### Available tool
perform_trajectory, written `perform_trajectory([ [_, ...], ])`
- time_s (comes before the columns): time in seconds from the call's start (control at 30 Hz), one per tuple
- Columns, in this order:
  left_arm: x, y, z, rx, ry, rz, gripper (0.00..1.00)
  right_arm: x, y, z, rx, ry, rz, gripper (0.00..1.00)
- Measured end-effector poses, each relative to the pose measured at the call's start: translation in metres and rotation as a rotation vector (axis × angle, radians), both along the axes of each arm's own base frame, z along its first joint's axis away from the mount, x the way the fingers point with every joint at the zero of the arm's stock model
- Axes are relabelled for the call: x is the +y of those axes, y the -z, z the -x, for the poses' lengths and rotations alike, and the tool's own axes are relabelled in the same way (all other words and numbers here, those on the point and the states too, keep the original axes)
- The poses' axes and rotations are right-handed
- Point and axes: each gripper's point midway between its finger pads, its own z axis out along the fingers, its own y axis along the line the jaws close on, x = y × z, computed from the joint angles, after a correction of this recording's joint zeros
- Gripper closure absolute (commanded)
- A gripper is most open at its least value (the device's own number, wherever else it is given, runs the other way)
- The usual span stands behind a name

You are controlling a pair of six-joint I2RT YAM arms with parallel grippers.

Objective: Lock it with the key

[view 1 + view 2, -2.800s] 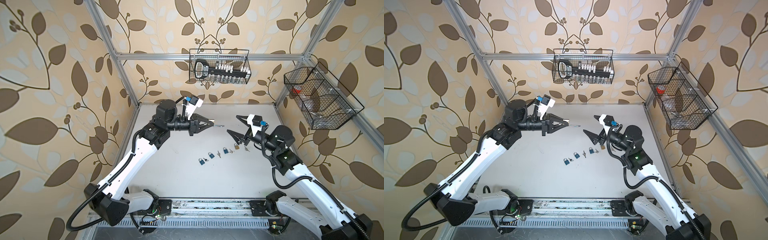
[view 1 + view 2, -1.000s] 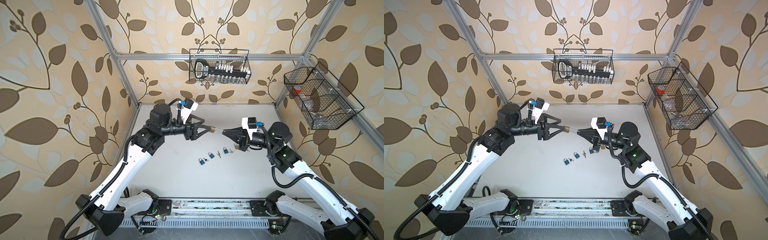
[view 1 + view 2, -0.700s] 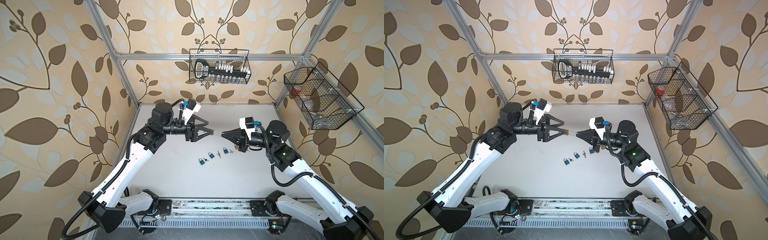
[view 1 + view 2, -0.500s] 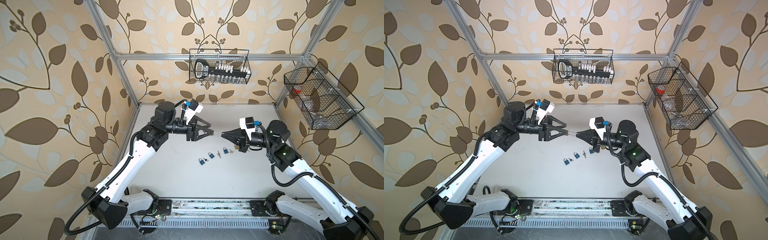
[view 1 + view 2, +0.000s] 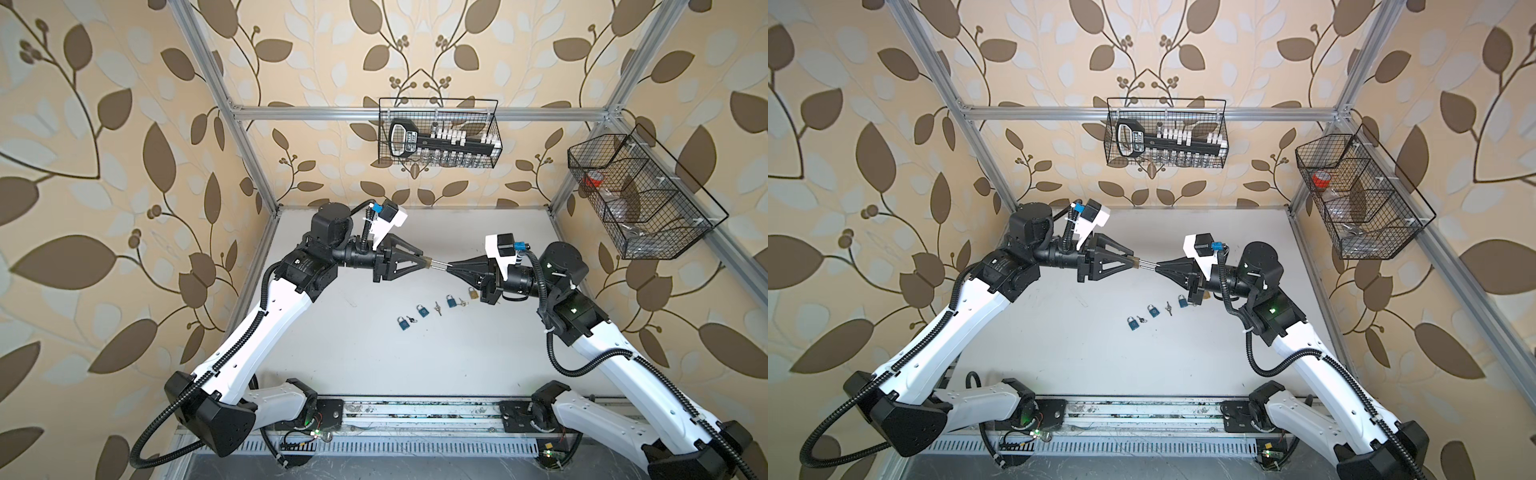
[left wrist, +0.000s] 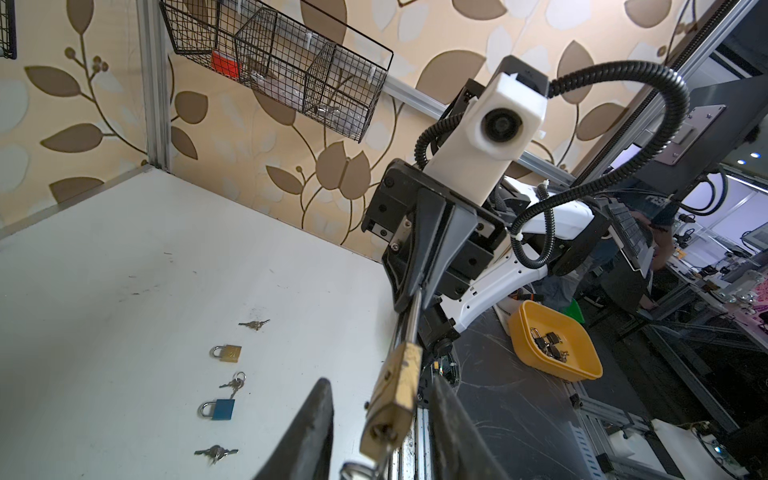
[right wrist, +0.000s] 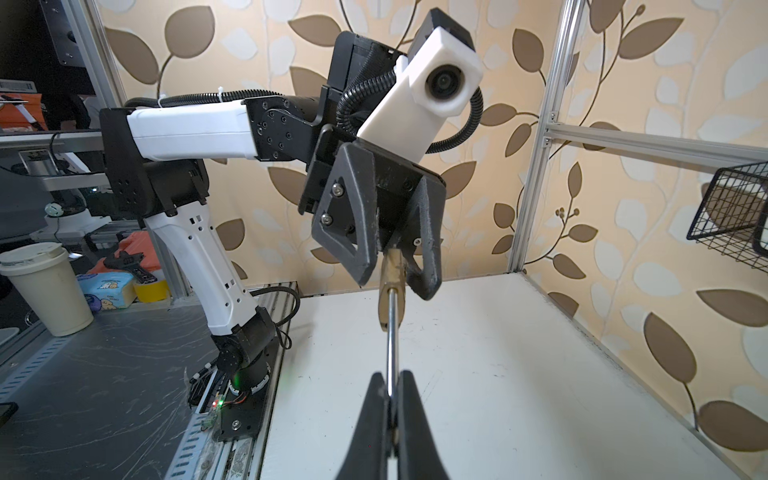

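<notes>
Left wrist view, lower centre: left claw [image 6: 383, 388] has narrowed since a second ago, fingers [image 6: 316, 419] flanking the brass padlock [image 6: 395, 374], gap remaining; right claw [image 6: 417, 293] clamps its shackle [image 6: 411, 322], unchanged.

Beige wallpaper [image 5: 124, 124] printed with large brown leaves and pale stems covers three walls. A silver aluminium frame [image 5: 311, 113] of posts and a crossbar edges the booth. Its floor is a plain white tabletop [image 5: 374, 353], lightly scuffed. A black wire basket [image 5: 495, 124] hangs on the back wall and a divided wire rack [image 5: 665, 241] on the side wall. The light is bright and even. Past the open front, a dark marbled bench [image 7: 104, 395] holds a paper cup [image 7: 45, 291] and a yellow tub [image 6: 532, 353]. Behind them is what may be a cluttered workshop.
</notes>
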Motion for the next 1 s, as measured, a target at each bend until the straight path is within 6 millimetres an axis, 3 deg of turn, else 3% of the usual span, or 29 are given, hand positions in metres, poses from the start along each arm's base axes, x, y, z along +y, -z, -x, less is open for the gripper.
perform_trajectory([
  [0.27, 0.001, -0.002, 0.004, -0.023, 0.019, 0.005, 1.00, 0.000, 0.001, -0.004, 0.053, -0.003, -0.010, 1.00],
  [0.73, 0.007, -0.010, 0.012, -0.071, 0.011, 0.012, 1.00, 0.008, -0.012, 0.004, 0.272, -0.113, -0.038, 1.00],
  [1.0, 0.007, -0.013, 0.016, -0.075, 0.001, 0.007, 1.00, 0.008, -0.018, 0.005, 0.260, -0.127, -0.031, 1.00],
])
